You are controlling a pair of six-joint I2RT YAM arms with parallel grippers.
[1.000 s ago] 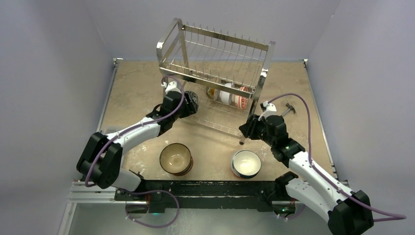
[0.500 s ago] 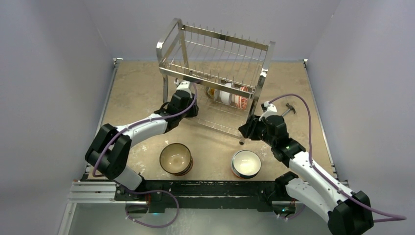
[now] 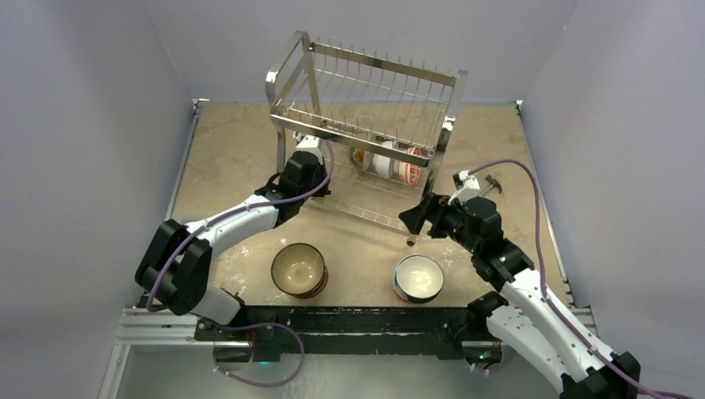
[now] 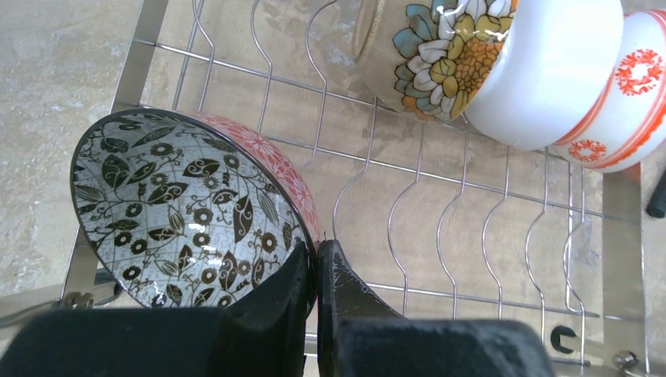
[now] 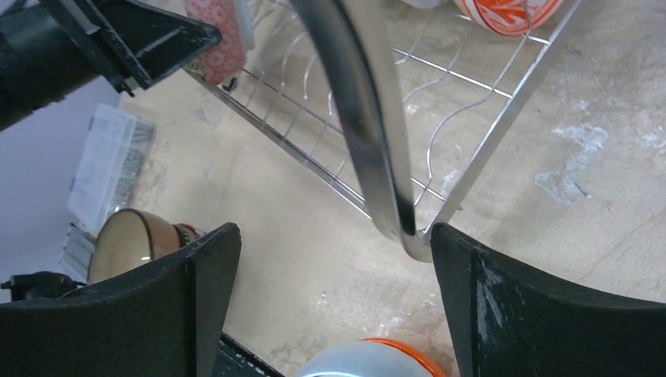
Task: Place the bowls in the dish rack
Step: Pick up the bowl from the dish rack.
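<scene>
The chrome dish rack (image 3: 366,83) stands at the back of the table. A black-and-white flowered bowl (image 4: 181,204) with a red outside stands on edge at the left end of its lower tier (image 4: 471,181). My left gripper (image 4: 318,250) is shut, its tips right at this bowl's rim; I cannot tell whether the rim is nipped. Three bowls (image 4: 550,71) lean together at the tier's right end. My right gripper (image 5: 336,229) is open around the rack's front leg (image 5: 369,141). A brown bowl (image 3: 298,268) and a white, orange-edged bowl (image 3: 417,277) sit near the front.
The rack's upper tier (image 3: 374,108) hangs over the left gripper (image 3: 306,154). A black rail (image 3: 332,320) runs along the near edge. A small metal tool (image 3: 492,184) lies right of the rack. Grey walls close in both sides.
The left gripper has shut under the upper tier. The right gripper has opened wide, letting go of the rack's front leg.
</scene>
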